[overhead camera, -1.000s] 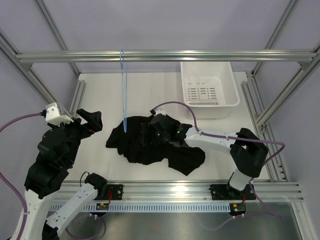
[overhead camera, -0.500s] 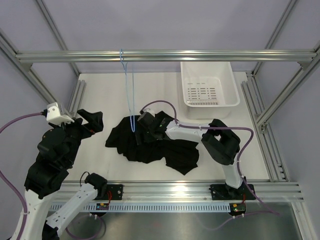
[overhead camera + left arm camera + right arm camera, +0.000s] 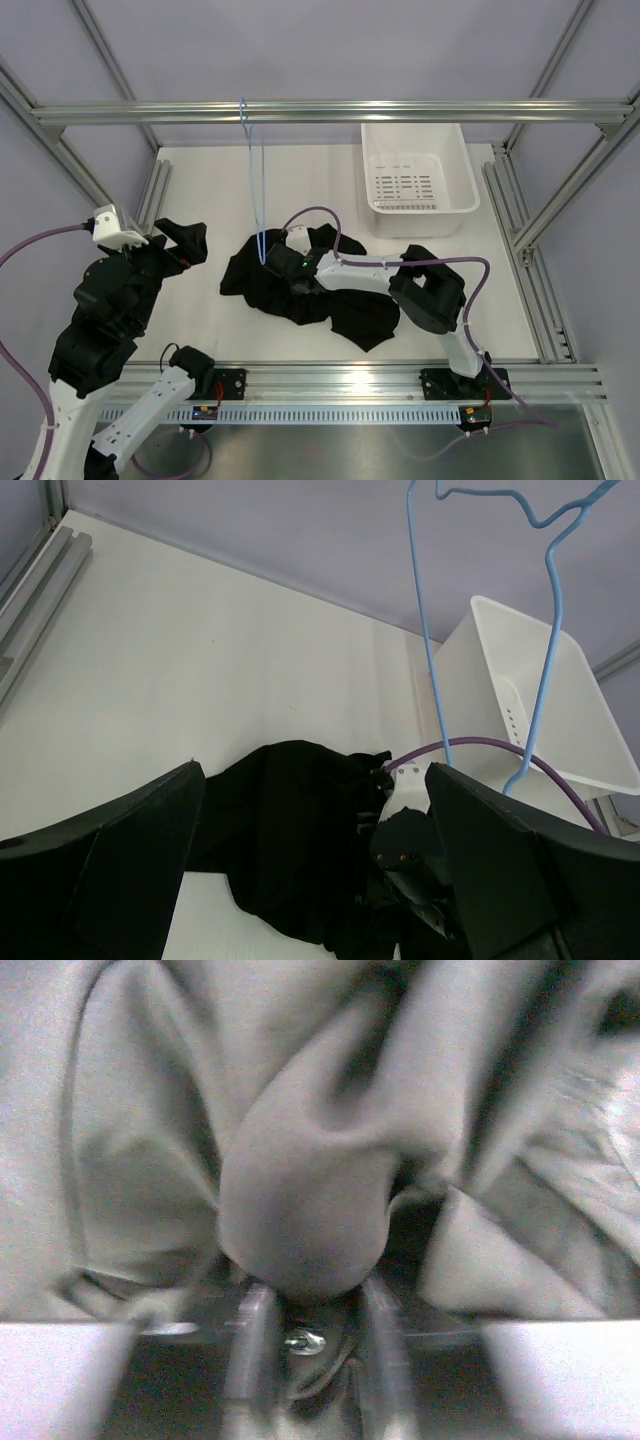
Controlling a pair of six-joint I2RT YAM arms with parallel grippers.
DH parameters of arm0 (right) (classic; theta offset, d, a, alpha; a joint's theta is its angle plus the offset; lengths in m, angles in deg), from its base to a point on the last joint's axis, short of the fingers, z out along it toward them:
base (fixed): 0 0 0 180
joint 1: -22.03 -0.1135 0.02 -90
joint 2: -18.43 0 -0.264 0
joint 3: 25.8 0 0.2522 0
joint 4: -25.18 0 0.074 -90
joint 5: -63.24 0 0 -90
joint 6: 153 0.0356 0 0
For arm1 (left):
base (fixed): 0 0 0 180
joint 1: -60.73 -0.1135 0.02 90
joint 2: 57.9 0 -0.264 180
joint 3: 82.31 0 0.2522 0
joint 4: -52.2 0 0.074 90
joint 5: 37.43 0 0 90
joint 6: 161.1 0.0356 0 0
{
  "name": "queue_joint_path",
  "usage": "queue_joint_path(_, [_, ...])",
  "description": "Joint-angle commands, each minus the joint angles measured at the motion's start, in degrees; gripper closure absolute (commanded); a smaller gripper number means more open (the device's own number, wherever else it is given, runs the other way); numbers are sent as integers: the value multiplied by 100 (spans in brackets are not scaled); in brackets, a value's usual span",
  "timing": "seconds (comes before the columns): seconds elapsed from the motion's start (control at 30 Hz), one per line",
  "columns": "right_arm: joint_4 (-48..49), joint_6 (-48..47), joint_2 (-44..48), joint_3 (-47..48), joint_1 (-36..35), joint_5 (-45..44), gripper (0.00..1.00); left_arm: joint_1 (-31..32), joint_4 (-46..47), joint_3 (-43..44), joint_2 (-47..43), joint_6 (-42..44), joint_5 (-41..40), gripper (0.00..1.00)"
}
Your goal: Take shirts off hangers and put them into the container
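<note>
The black shirt (image 3: 330,300) lies crumpled on the white table, mid-front. The light-blue hanger (image 3: 255,180) hangs by its hook from the overhead bar, and its lower end reaches the shirt's upper left edge. My right gripper (image 3: 283,263) is pressed down on that part of the shirt. In the right wrist view a rounded fold of shirt (image 3: 300,1220) bulges between its narrowed fingers (image 3: 250,1345). My left gripper (image 3: 183,243) hovers left of the shirt, wide open and empty. The white basket (image 3: 450,205) stands at the back right with nothing in it.
An aluminium frame bar (image 3: 400,112) crosses overhead at the back. Rails run along the table's left (image 3: 152,195) and right (image 3: 505,215) edges. The right arm's purple cable (image 3: 330,215) loops over the shirt. In the left wrist view the hanger (image 3: 425,630) hangs in front of the basket (image 3: 560,710).
My right gripper came down onto the shirt at the hanger's lower end and its jaws closed on a fold. The shirt bunched up toward it. The left arm stayed put.
</note>
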Motion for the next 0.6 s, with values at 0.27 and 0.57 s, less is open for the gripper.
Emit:
queue_joint_path(0.27, [43,92,2071,-1519,-523,-1179,100,2,343,-75,-45,-27,252,1])
queue_joint_path(0.57, [369,-601,6137,-2259,-753,-1505,100,11,598,-329,-1,-80,349,1])
